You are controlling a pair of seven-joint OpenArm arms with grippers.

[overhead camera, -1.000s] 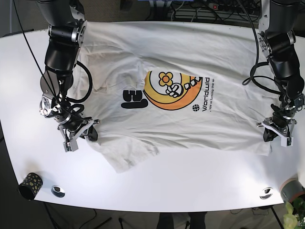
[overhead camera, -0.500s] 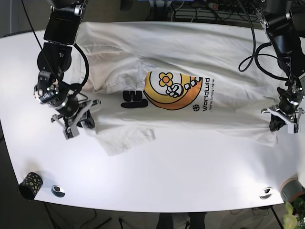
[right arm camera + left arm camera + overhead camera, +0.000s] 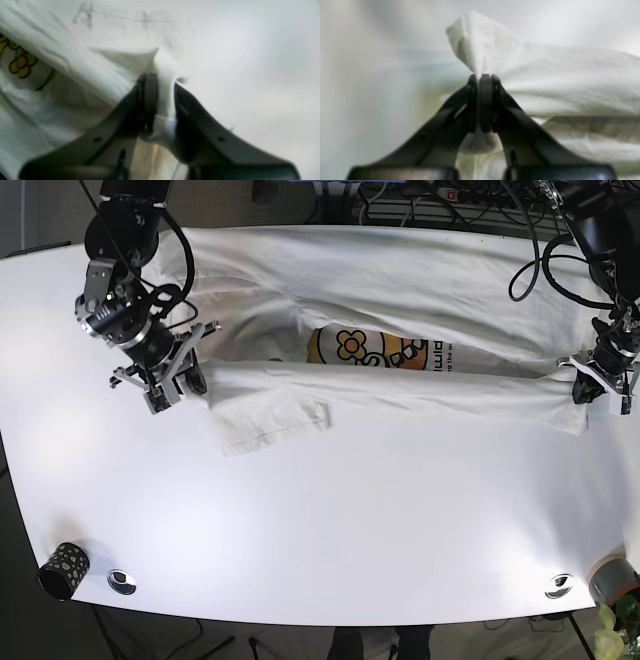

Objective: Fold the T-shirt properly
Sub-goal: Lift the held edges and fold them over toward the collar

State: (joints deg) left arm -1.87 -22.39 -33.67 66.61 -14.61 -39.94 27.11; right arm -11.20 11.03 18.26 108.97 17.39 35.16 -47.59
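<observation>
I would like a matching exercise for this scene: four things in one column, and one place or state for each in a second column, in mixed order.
Things:
1. left end effector
2. right end effector
3. T-shirt
4. patterned cup

Places or states:
A. near corner of the table, base view's left
B. partly folded over its print
C. shut on cloth, base view's right
D. shut on cloth, base view's left

Pairs: 1-C, 2-D, 3-B, 4-A

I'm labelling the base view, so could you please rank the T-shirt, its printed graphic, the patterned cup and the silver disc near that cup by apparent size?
1. T-shirt, by far the largest.
2. printed graphic, only partly showing above the fold.
3. patterned cup.
4. silver disc, only slightly smaller than the cup.
</observation>
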